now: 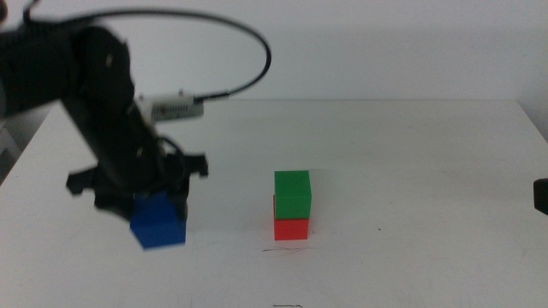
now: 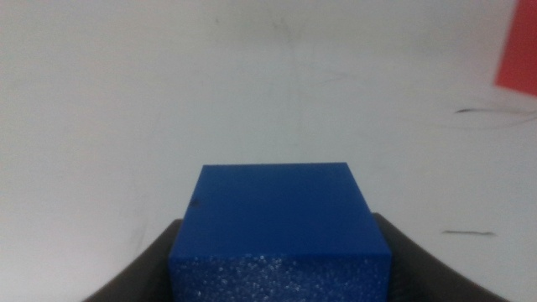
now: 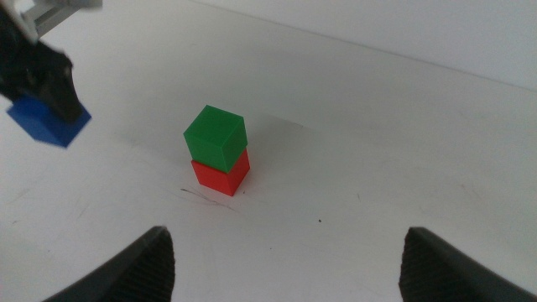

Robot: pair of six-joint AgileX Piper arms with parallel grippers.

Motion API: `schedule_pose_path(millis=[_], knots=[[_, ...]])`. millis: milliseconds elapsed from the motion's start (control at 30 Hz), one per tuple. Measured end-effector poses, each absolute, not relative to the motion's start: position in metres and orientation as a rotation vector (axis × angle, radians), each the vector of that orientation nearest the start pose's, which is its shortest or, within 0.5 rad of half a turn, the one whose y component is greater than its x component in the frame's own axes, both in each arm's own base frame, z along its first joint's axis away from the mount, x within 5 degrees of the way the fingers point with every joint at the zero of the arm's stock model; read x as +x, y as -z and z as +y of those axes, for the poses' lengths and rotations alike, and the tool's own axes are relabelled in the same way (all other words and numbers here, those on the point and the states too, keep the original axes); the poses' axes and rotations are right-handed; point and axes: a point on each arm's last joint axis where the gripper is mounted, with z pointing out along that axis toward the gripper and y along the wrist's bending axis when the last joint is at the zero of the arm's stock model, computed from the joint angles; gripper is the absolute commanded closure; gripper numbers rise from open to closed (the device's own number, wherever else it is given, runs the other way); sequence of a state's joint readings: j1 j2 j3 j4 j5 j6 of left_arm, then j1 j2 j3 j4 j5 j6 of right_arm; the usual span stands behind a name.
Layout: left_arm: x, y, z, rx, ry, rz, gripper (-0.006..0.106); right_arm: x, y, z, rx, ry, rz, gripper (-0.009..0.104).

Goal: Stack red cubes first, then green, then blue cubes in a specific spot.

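White tabletop (image 1: 411, 171) fills the scene, w/ a pale wall behind it. At the centre, the green cube (image 1: 292, 193) sits on top of the red cube (image 1: 291, 228), a bit turned so the faces do not line up exactly. Just at 6 o'clock from the red cube lies a thin dark pen line (image 1: 287, 250) on the table; the stack stands just beside it, touching or not I cannot tell. At 9 o'clock from the stack, well apart, the left gripper (image 1: 158, 214) has its jaws closed on the blue cube (image 1: 158, 222), one dark jaw pressed on each side, as the left wrist view shows. The blue cube is tilted and seems lifted well off the table, w/ a faint shadow under it. The black arm comes in from approx. 10 o'clock, a cable looping above it. The right gripper (image 3: 285, 268) waits at approx. 3 o'clock near the table edge, its jaws spread wide w/ nothing between them, looking toward the stack from far.
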State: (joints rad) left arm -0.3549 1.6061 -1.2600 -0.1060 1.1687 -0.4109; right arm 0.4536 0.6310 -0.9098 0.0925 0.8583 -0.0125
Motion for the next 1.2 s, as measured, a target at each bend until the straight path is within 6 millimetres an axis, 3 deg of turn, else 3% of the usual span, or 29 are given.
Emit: schedule_pose_path(millis=[133,300,633,767,1200], knots=[[0.298,-0.304,-0.144,-0.137,0.173,2.939,0.102,0.088,-0.388,0.05,-0.462,-0.38,2.03,0.013],[0.308,-0.328,-0.186,-0.065,0.237,2.853,0.102,0.088,-0.388,0.05,-0.462,-0.38,2.03,0.013],[0.328,-0.326,-0.251,0.035,0.303,2.812,0.102,0.088,-0.388,0.05,-0.462,-0.38,2.03,0.013],[0.332,-0.319,-0.263,0.055,0.307,2.818,0.102,0.088,-0.388,0.05,-0.462,-0.38,2.03,0.013],[0.34,-0.296,-0.269,0.053,0.263,2.867,0.102,0.088,-0.388,0.05,-0.462,-0.38,2.03,0.013]])
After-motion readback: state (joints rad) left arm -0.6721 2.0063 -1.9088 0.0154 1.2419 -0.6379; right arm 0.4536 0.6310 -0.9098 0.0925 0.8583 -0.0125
